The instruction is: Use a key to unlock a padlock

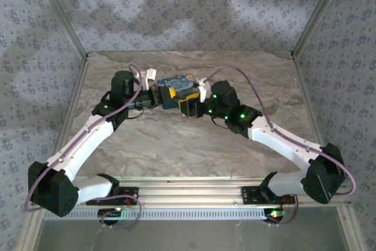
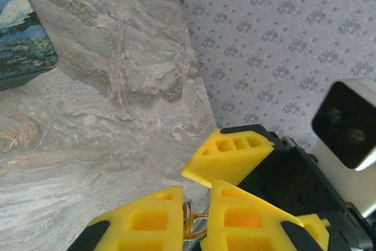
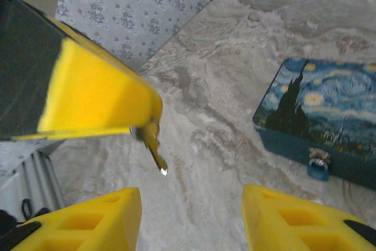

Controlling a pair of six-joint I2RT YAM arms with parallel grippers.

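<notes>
Left gripper (image 2: pixel 195 197) clamped on key (image 3: pixel 154 148); blade juts from pads, slanting down, tip toward table (image 3: pixel 235 57). Right gripper (image 3: pixel 191 197) agape, empty, near key tip. Padlock (image 3: pixel 319 167) hangs at box (image 3: pixel 320 101) front latch, shackle up, long axis upright.

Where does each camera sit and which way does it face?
Top external: above, behind the bases, looking down on the table; left arm and right arm meet over the blue box.
Left wrist: faces across the table to the wall; left gripper shut at bottom.
Right wrist: faces the box and its padlock; right gripper open at bottom.
Shared: every view has the box; the right wrist also sees the left gripper's key.
</notes>
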